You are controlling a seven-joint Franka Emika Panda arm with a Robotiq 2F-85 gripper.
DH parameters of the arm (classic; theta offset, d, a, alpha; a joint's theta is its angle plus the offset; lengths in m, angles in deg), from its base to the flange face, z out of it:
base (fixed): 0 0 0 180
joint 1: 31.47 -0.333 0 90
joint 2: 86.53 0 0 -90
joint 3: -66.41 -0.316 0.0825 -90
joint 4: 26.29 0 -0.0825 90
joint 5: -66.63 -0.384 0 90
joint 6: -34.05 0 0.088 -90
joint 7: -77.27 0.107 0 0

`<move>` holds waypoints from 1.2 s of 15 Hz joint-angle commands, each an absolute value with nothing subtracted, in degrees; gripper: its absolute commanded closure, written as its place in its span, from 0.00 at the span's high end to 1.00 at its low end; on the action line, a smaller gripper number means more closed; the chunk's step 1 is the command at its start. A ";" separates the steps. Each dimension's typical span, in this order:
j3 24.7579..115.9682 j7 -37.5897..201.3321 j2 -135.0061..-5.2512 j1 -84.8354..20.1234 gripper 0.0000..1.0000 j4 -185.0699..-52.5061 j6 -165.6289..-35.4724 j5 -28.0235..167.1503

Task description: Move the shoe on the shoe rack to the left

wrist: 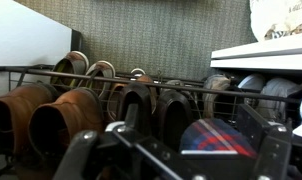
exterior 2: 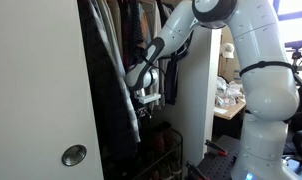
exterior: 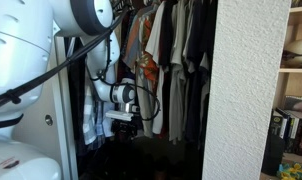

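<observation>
In the wrist view a wire shoe rack (wrist: 51,72) holds a row of shoes. A blue and red plaid shoe (wrist: 219,138) sits nearest, low in the picture. My gripper (wrist: 196,125) is open, with its fingers on either side of the plaid shoe. The shoe lies closer to the right finger, and a gap shows at the left finger. In both exterior views the gripper (exterior: 122,122) (exterior 2: 151,106) reaches down into a dark closet under hanging clothes. The rack's wire frame (exterior 2: 169,152) shows below it.
Brown boots (wrist: 51,115) stand at the rack's left and black shoes (wrist: 156,105) in the middle, with more shoes (wrist: 253,90) at the right. Hanging clothes (exterior: 176,60) crowd the arm. A white closet wall (exterior 2: 31,80) and a white panel (wrist: 21,45) lie to the left.
</observation>
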State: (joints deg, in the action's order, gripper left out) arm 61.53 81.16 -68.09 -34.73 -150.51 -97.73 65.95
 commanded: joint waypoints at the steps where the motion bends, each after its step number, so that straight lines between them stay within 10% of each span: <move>1: 61.82 79.23 -63.42 -34.70 1.00 -148.02 -98.91 64.77; 18: 60.51 76.73 -33.71 -34.17 1.00 -125.54 -101.40 63.34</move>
